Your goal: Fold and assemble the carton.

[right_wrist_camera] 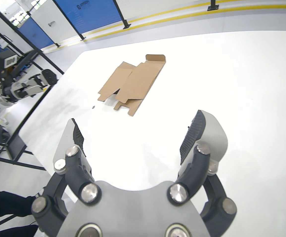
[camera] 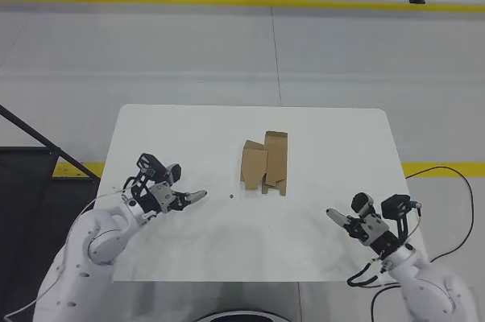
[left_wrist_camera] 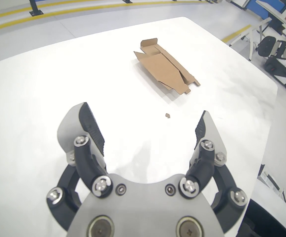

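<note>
Carton [camera: 265,163] lay flat as a collapsed blank near the middle of the tabletop [camera: 178,133], between the two arms and farther out than both. From the left end effector [left_wrist_camera: 144,110] it sat ahead and inboard, toward the robot's right. From the right end effector [right_wrist_camera: 136,115] it sat ahead and inboard, toward the left. Both end effectors were well apart from it, spread wide and holding nothing. I couldn't call either arm nearer; the gaps looked about even from the top view. The long axis ran near-to-far, roughly straight away from the robot. The rounded tuck flap [right_wrist_camera: 155,57] pointed at the far edge and the notched tab end [right_wrist_camera: 129,108] faced the robot. A small brown scrap [left_wrist_camera: 168,115] lay between carton and left end effector. My read was that nothing was folded yet, and the first reach would come in across the short axis.
</note>
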